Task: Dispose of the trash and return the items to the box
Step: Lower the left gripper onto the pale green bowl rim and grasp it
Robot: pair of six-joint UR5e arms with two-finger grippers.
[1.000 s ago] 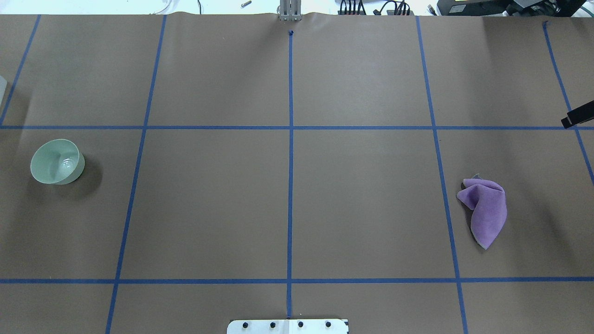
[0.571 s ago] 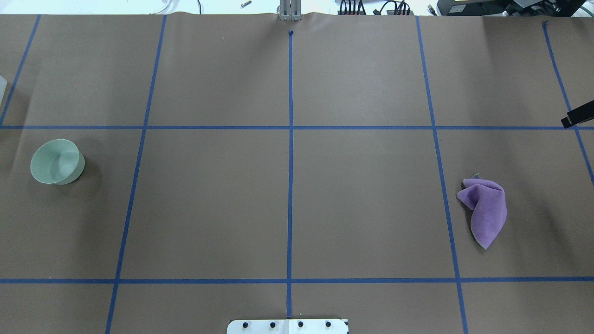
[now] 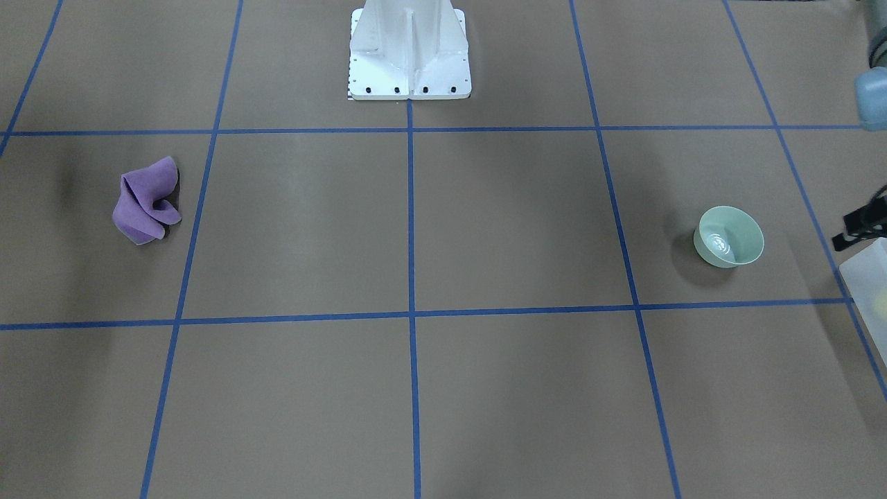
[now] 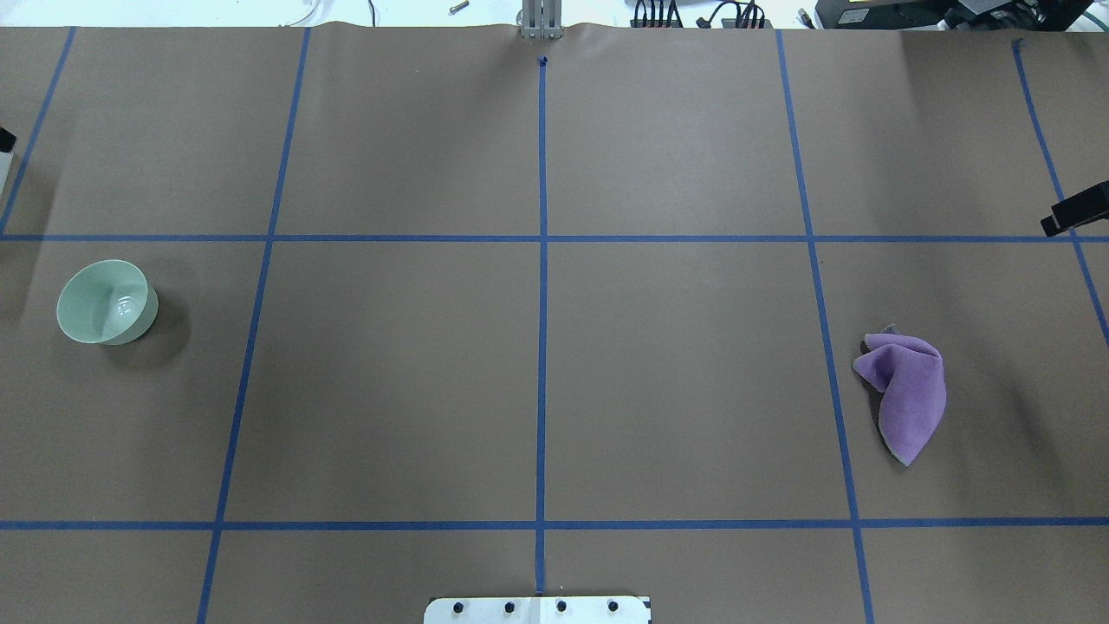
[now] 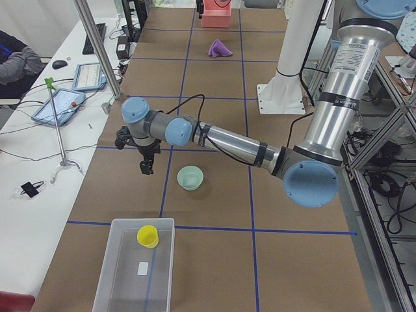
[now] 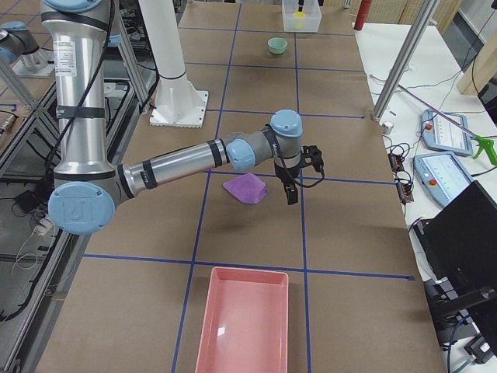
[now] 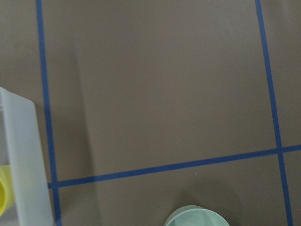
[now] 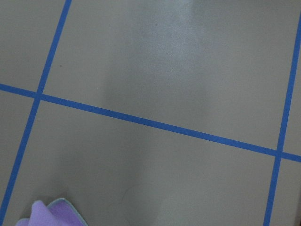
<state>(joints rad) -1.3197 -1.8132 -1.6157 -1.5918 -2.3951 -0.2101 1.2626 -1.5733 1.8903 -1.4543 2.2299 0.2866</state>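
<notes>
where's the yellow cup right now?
Exterior left view: the yellow cup sits inside the frosted box, at its end nearest the mint-green bowl, on the robot's left side.

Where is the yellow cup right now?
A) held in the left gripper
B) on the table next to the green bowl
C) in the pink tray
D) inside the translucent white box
D: the exterior left view shows the yellow cup lying inside the translucent box, with the green bowl outside it.

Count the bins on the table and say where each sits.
2. The frosted translucent white plastic box sits at the robot's far left; the pink plastic tray sits at its far right. None seems hidden.
</notes>
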